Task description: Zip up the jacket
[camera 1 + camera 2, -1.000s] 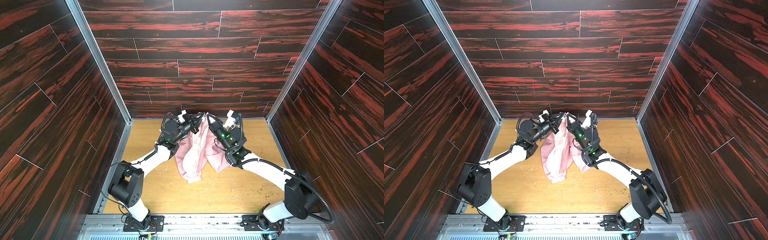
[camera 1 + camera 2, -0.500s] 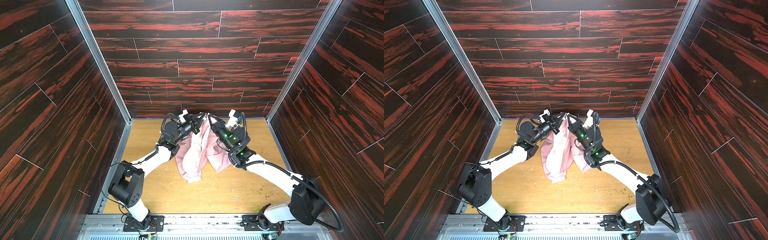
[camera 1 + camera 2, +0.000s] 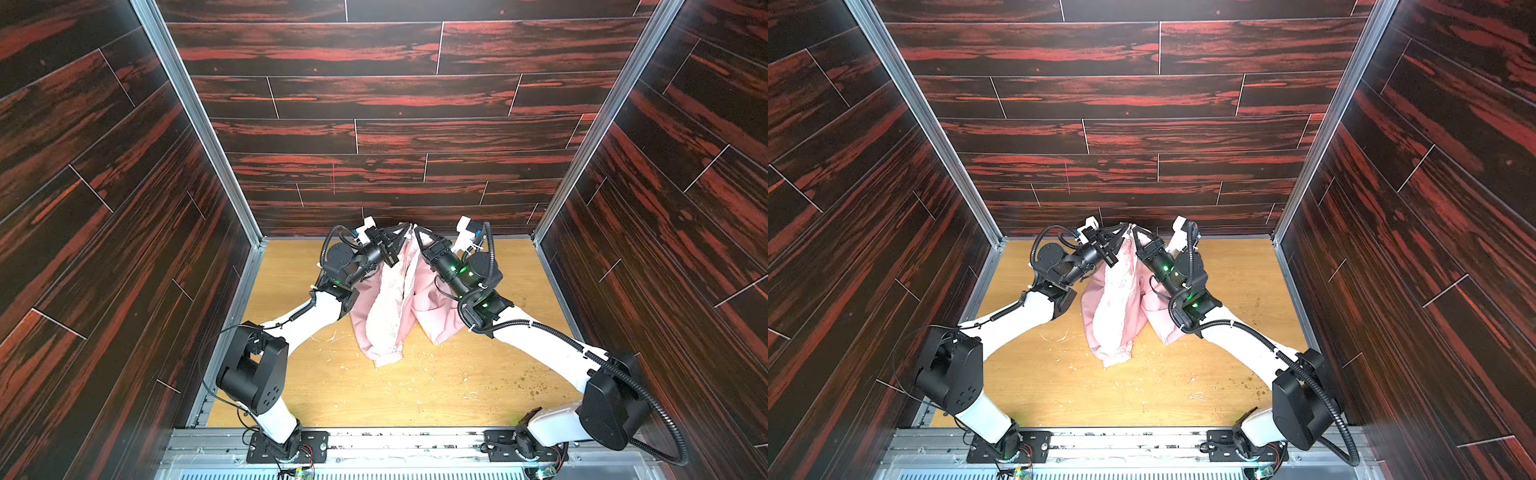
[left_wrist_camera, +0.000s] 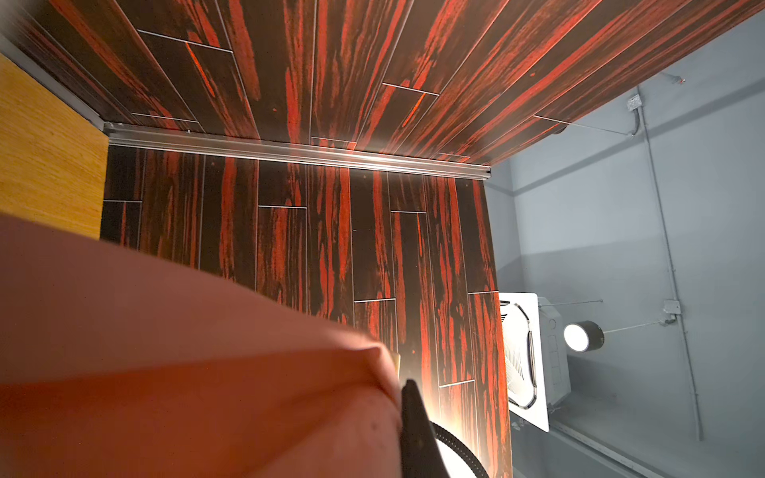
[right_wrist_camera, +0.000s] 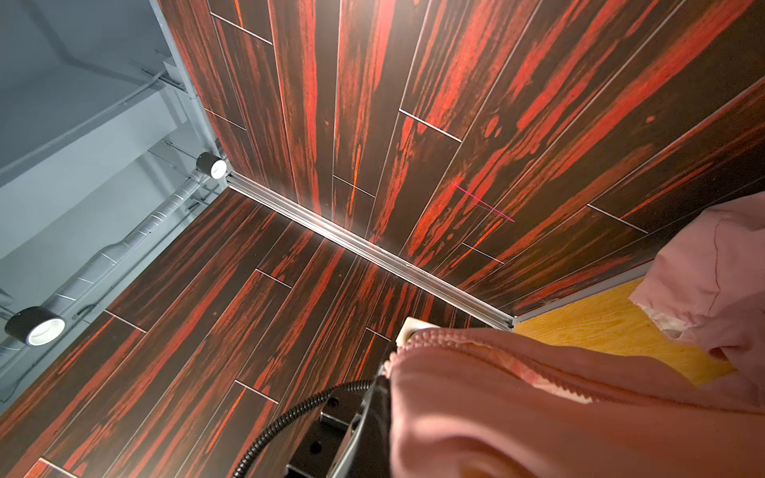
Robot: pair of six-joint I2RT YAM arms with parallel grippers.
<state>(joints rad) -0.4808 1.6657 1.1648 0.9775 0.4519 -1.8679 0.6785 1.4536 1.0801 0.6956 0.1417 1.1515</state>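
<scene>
Both hands were clamped shut on the single jacket (image 3: 390,307): the left hand (image 3: 401,235) and the right hand (image 3: 422,237) pinched its upper edge close together near the back wall (image 3: 395,137). The jacket hung between the two arms, its gathered cuff (image 3: 388,359) resting on the worktop (image 3: 415,399). The right wrist view showed pink zipper teeth (image 5: 434,337) along the held edge. The left wrist view showed only smooth pink fabric.

Wooden tabletop (image 3: 374,399) under draped jacket (image 3: 390,307), scattered specks (image 3: 536,388)
</scene>
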